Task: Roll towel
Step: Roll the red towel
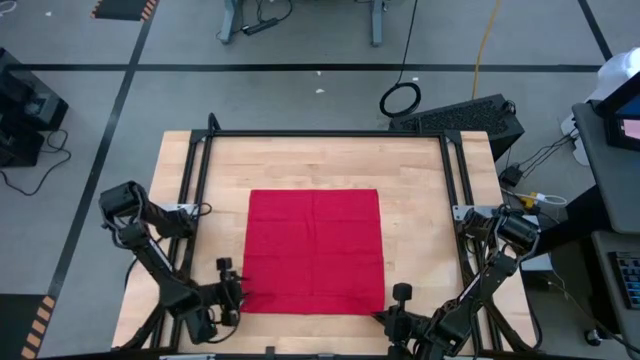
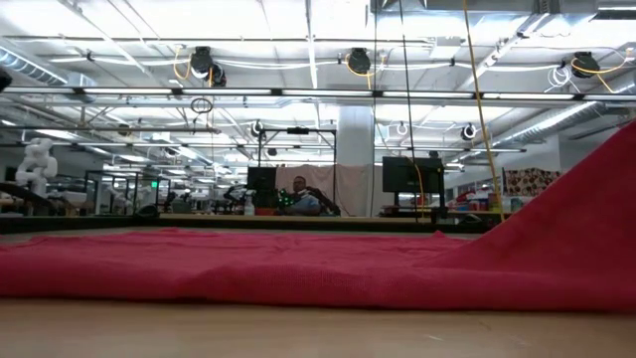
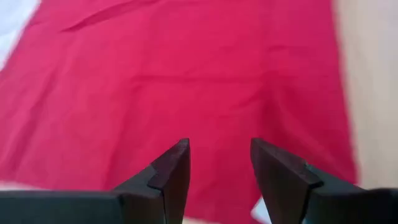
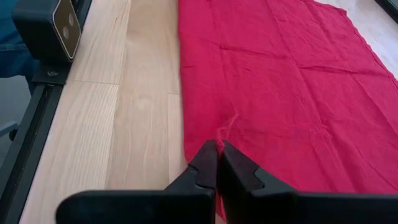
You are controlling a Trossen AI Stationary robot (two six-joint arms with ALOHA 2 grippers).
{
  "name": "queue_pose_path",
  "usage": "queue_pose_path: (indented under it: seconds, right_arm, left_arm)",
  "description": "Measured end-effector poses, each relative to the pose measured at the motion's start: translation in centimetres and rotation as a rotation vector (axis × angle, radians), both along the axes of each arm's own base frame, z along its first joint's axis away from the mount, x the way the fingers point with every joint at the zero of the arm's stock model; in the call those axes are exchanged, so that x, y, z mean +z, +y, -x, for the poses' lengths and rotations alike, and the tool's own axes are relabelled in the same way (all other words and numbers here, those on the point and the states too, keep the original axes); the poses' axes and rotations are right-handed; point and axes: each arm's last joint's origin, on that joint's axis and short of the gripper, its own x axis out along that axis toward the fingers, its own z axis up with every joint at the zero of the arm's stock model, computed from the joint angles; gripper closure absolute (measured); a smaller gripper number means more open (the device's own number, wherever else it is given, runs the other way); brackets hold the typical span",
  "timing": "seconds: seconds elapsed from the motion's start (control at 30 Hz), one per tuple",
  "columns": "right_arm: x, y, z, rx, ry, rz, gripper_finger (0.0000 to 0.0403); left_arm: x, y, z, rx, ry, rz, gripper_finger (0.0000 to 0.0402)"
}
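Note:
The red towel (image 1: 315, 250) lies spread flat in the middle of the wooden table (image 1: 420, 190). In the low view its right part (image 2: 586, 209) rises off the table. My left gripper (image 1: 232, 287) is open at the towel's near left corner, its fingers (image 3: 177, 165) over the red cloth (image 3: 186, 81). My right gripper (image 1: 398, 300) is at the near right corner, shut on the towel's edge (image 4: 217, 148). Neither gripper shows in the low view. My right gripper pinches the towel's near edge by its right corner (image 4: 225, 124) between its two shut fingers. The fingers come in low from the table's right and point along the near edge. The cloth puckers at the fingertips and rises there (image 2: 596, 189); the rest lies on the table.
A black frame rail (image 1: 330, 134) runs around the table. A small camera box (image 4: 53, 28) stands on the near rail. Bare wood (image 4: 143, 112) lies between the towel's near edge and that rail. A person (image 2: 298, 199) sits far off in the room.

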Motion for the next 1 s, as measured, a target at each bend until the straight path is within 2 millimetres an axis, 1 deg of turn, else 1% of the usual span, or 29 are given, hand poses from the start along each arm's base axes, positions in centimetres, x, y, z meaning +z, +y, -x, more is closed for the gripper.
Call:
queue_pose_path:
  seconds: [0.1, 0.23, 0.37, 0.47, 0.6, 0.7, 0.77, 0.9, 1.0]
  right_arm:
    - [0.0, 0.0, 0.0, 0.0, 0.0, 0.0, 0.0402]
    - [0.0, 0.0, 0.0, 0.0, 0.0, -0.001, 0.0402]
    - [0.0, 0.0, 0.0, -0.002, 0.0, -0.003, 0.0402]
    - [0.0, 0.0, 0.0, -0.004, -0.002, 0.0, 0.0402]
    - [0.0, 0.0, 0.0, -0.005, -0.003, -0.001, 0.0402]
    - [0.0, 0.0, 0.0, -0.004, -0.005, -0.004, 0.0403]
    - [0.0, 0.1, 0.0, 0.009, -0.005, -0.004, 0.0403]
    - [0.1, 0.4, 0.0, 0.036, -0.011, -0.002, 0.0403]
    - [0.1, 0.5, 0.0, 0.037, -0.006, -0.011, 0.0403]
  left_arm:
    - [-0.4, -0.4, -0.6, -0.095, 0.027, -0.001, 0.0227]
    - [-1.0, -0.5, -0.6, -0.109, 0.04, -0.017, 0.0227]
    - [-1.1, -1.4, -0.4, -0.146, 0.06, 0.064, 0.0227]
    - [-0.6, -2.5, 0.0, -0.184, 0.045, 0.124, 0.0227]
    - [0.5, -4.1, 0.5, -0.22, 0.007, 0.173, 0.0227]
    - [1.1, -5.0, 0.8, -0.23, 0.001, 0.244, 0.0227]
    - [1.3, -5.4, 1.1, -0.241, -0.011, 0.249, 0.0227]
    - [1.8, -5.5, 1.3, -0.214, -0.069, 0.189, 0.0227]
    - [1.5, -4.7, 1.4, -0.124, -0.012, 0.203, 0.0227]
